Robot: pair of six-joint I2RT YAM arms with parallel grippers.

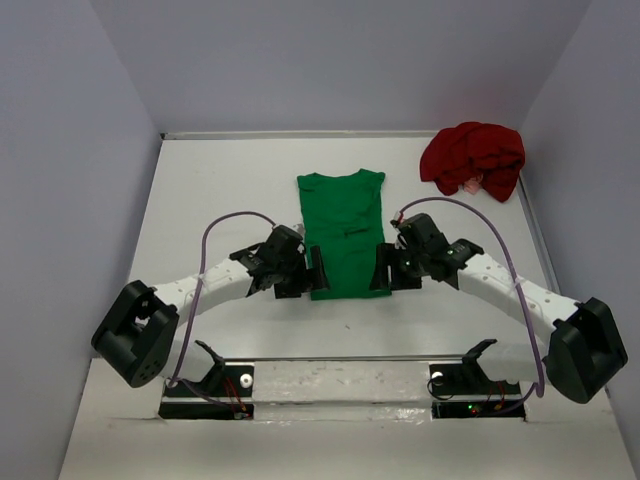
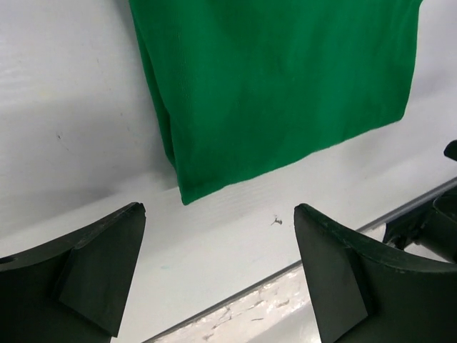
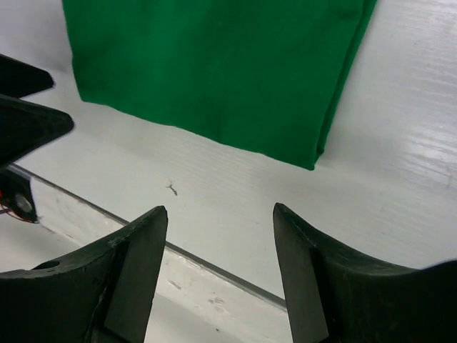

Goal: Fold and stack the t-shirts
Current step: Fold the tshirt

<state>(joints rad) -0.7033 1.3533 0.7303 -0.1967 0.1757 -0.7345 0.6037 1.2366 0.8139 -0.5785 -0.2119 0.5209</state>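
The green t-shirt [image 1: 343,230] lies flat in the middle of the table, sides folded in to a long strip, collar at the far end. Its near hem shows in the left wrist view [image 2: 271,93] and the right wrist view [image 3: 214,64]. My left gripper [image 1: 318,273] is open and empty at the hem's near left corner. My right gripper [image 1: 380,270] is open and empty at the near right corner. The dark red t-shirt [image 1: 473,158] is crumpled in a heap at the far right corner.
The white table [image 1: 220,190] is walled by grey panels on the left, back and right. A metal rail [image 1: 340,360] runs along the near edge by the arm bases. A small dark speck [image 2: 277,221] lies on the table near the hem.
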